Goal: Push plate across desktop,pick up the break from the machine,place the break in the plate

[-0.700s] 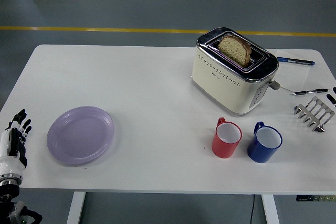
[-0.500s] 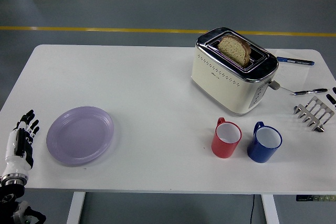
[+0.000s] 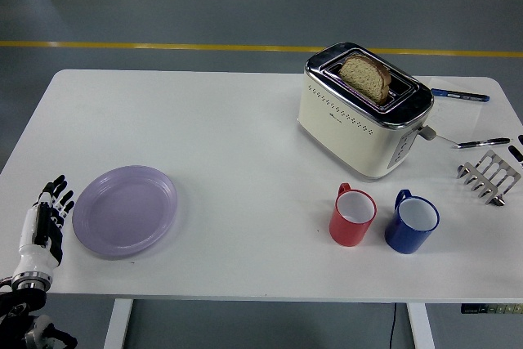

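The left hand (image 3: pixel 45 222) has slid rightward along the near-left table (image 3: pixel 204 120) edge and now sits just beside the lilac plate (image 3: pixel 125 210), fingers extended and holding nothing. The bread slice (image 3: pixel 366 77) stands upright in the cream toaster (image 3: pixel 364 123) at the far right. Red mug (image 3: pixel 352 215) and blue mug (image 3: pixel 413 222) stand nearer, side by side.

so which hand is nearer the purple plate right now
Left. The left hand sits just off the left rim of the purple plate, fingers spread, not touching it. The right hand barely shows at the table's far right edge, beyond the toaster and mugs.
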Controlling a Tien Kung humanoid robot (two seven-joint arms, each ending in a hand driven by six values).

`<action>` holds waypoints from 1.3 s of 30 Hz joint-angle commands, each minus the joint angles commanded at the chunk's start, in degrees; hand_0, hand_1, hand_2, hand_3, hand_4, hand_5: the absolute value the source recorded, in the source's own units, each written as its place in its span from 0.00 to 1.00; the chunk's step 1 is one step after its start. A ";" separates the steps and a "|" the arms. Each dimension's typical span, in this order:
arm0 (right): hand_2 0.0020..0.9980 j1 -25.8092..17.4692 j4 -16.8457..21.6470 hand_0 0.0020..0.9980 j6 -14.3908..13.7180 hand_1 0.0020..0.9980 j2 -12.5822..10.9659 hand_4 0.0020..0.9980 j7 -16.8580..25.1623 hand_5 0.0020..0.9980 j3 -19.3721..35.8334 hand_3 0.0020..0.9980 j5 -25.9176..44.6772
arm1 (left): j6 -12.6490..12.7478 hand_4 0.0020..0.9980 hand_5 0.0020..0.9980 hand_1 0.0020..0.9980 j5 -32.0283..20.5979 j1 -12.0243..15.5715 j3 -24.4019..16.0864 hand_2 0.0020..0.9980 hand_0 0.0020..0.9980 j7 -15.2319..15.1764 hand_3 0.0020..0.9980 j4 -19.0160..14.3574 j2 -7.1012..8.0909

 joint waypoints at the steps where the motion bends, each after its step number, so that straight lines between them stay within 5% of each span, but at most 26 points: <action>1: 0.71 0.01 0.01 0.69 0.00 0.67 0.00 0.50 0.00 0.49 0.01 0.74 0.01 | -0.11 0.53 1.00 0.93 -0.20 -0.03 0.11 0.97 0.92 0.04 0.89 0.01 0.01; 39: 0.70 -0.05 0.10 0.69 -0.31 0.66 -0.05 0.50 0.20 0.49 0.74 0.73 0.41 | -6.09 0.53 1.00 0.88 -12.34 -0.56 4.72 0.94 0.86 2.55 0.88 -1.43 -0.35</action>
